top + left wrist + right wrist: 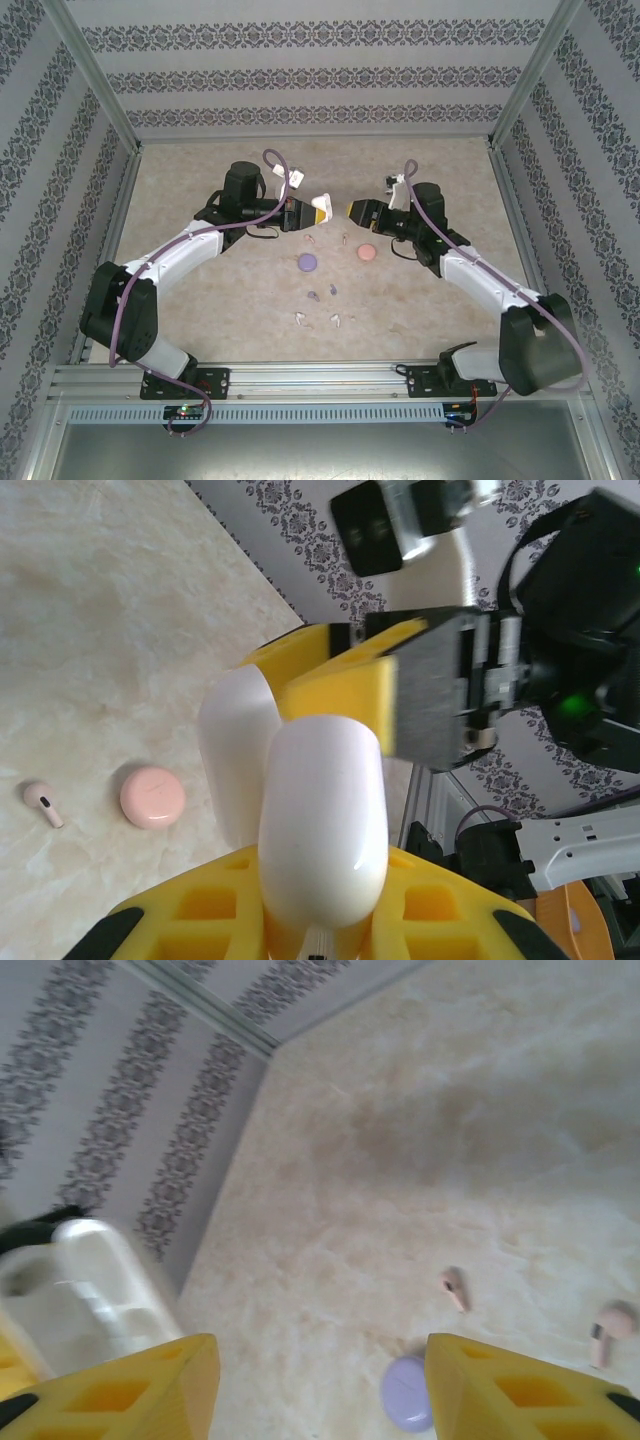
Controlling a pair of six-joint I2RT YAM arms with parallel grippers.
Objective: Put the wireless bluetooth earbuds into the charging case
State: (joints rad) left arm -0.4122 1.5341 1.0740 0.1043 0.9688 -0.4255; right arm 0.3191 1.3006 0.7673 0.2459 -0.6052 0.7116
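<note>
My left gripper [314, 212] is shut on a white charging case [320, 820], which it holds above the table with the lid [235, 750] swung open. My right gripper [352, 210] faces it a short way off, open with nothing between its yellow fingers [130, 1395]; one padded finger shows just beyond the case in the left wrist view. On the table lie two pale pink earbuds [454, 1288] [608, 1330], two purple earbuds [313, 296] and two white earbuds [299, 319].
A closed purple case [307, 262] and a closed pink case [366, 252] lie on the marble tabletop below the grippers. Patterned walls with metal frame posts enclose the table on three sides.
</note>
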